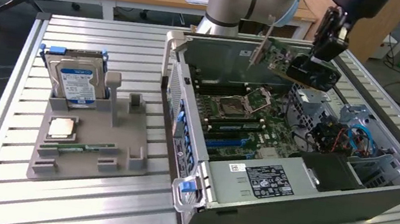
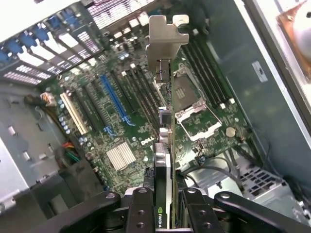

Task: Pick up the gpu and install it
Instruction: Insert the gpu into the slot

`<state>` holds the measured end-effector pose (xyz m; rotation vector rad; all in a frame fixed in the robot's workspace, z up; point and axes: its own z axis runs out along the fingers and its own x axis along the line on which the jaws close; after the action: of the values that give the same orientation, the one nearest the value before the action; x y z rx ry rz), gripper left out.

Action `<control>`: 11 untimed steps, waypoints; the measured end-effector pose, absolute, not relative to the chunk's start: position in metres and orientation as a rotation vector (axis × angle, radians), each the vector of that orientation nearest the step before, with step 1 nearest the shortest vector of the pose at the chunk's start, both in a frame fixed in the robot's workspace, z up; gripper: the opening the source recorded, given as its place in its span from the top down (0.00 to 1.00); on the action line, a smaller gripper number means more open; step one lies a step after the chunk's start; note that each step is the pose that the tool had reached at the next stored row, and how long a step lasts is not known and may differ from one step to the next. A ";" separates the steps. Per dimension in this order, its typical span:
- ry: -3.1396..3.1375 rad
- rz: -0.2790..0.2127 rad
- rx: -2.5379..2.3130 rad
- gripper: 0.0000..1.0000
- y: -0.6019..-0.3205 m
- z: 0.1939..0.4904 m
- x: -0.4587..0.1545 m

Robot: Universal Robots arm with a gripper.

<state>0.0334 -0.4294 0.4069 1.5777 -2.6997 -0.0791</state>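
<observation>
The gpu [image 1: 276, 53], a thin green card with a silvery end bracket, hangs in the air above the open computer case [image 1: 282, 201], tilted. My gripper [image 1: 296, 64] is shut on its end, over the motherboard [image 1: 243, 115]. In the wrist view the gpu [image 2: 165, 145] runs edge-on away from my fingers [image 2: 141, 208], with its bracket [image 2: 167, 36] at the far end, above the motherboard's blue slot [image 2: 114, 97] and black slots.
On the exterior view's left, a grey holder [image 1: 87, 149] stands on the slatted table [image 1: 20, 91]; it carries a hard drive [image 1: 74, 78], a processor chip [image 1: 63, 126] and a memory stick [image 1: 87, 147]. Cables and a drive cage [image 1: 343, 136] fill the case's right side.
</observation>
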 end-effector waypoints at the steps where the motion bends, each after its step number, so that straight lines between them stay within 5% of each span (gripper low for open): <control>1: -2.685 -0.078 1.601 0.73 -0.429 0.406 0.033; 11: -2.529 -0.069 1.825 0.73 -0.429 0.402 0.033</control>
<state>0.0334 -0.4294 0.4021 1.8253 -2.5290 -0.0688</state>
